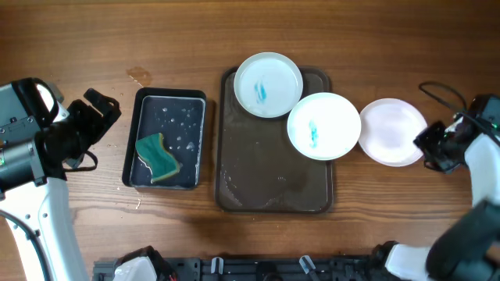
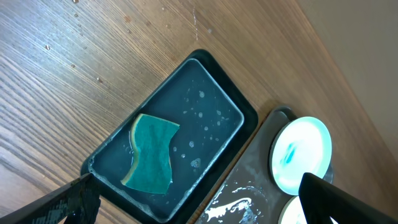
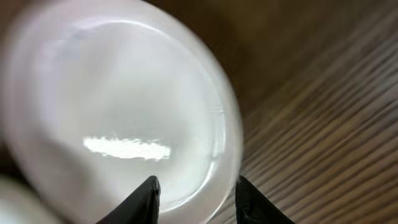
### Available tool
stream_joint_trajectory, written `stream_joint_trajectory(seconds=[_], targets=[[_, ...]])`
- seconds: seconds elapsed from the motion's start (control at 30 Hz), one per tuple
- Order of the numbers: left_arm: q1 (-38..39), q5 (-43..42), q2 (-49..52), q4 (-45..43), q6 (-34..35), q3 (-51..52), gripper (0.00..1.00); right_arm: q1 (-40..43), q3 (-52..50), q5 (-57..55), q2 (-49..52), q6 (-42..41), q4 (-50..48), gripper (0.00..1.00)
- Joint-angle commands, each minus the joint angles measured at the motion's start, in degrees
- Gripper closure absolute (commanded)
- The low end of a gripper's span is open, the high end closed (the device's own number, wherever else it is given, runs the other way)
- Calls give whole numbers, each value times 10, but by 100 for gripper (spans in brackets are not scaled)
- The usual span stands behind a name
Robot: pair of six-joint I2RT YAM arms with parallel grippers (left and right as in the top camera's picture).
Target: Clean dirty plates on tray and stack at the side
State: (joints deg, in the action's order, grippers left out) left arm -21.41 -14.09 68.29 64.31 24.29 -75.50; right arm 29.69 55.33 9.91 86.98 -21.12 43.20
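The large brown tray (image 1: 273, 187) lies mid-table, wet. One white plate with a teal smear (image 1: 268, 84) sits at the tray's far end. A second smeared plate (image 1: 323, 125) overlaps the tray's right rim. A third plate, plain white (image 1: 392, 131), rests on the table right of the tray. My right gripper (image 1: 432, 148) is open at that plate's right edge. In the right wrist view its fingers (image 3: 196, 186) hover over the rim of the plain plate (image 3: 118, 106). My left gripper (image 1: 100, 109) is open and empty, left of the black tray; its fingers (image 2: 199, 208) are spread wide.
A smaller black tray (image 1: 133, 148) holding water drops and a teal-and-yellow sponge (image 1: 158, 158) stands left of the brown tray. The left wrist view shows the sponge (image 2: 152, 154), the black tray (image 2: 230, 102), the brown tray (image 2: 249, 193) and a smeared plate (image 2: 300, 155).
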Motion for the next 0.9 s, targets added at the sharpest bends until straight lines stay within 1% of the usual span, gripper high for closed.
stream_joint_trajectory(seconds=[0.0,0.03,0.1,0.13,0.17,0.23,0.3,0.4,0.53,0.57,0.6,0.63,0.73,0.8,0.87], targets=[[-2,-9,-3,0,1,-10,0,-48,23,118,-116,103,-5,55],[-2,-9,-3,1,1,-10,0,-75,23,128,-136,122,1,55],[-2,-9,-3,0,1,-10,0,-137,23,105,-148,136,11,54],[-2,-9,-3,0,1,-10,0,-181,19,71,-141,133,9,53],[-2,-9,-3,0,1,-10,0,-207,15,47,-132,127,3,53],[-2,-9,-3,1,1,-10,0,-267,3,-27,-85,102,-24,49],[-2,-9,-3,0,1,-10,0,-289,3,-59,-35,102,-53,47],[-2,-9,-3,0,1,-10,0,-293,3,-62,34,106,-89,47],[-2,-9,-3,1,1,-10,0,-293,3,-62,103,107,-105,48],[-2,-9,-3,1,1,-10,0,-293,3,-61,111,106,-106,62],[-2,-9,-3,1,1,-10,0,-293,3,-61,113,104,-100,86],[-2,-9,-3,0,1,-10,0,-293,3,-61,109,101,-91,96],[-2,-9,-3,0,1,-10,0,-293,13,-61,73,100,-44,96],[-2,-9,-3,1,1,-10,0,-293,20,-56,31,100,-1,96],[-2,-9,-3,0,1,-10,0,-293,20,-21,-11,100,33,96]])
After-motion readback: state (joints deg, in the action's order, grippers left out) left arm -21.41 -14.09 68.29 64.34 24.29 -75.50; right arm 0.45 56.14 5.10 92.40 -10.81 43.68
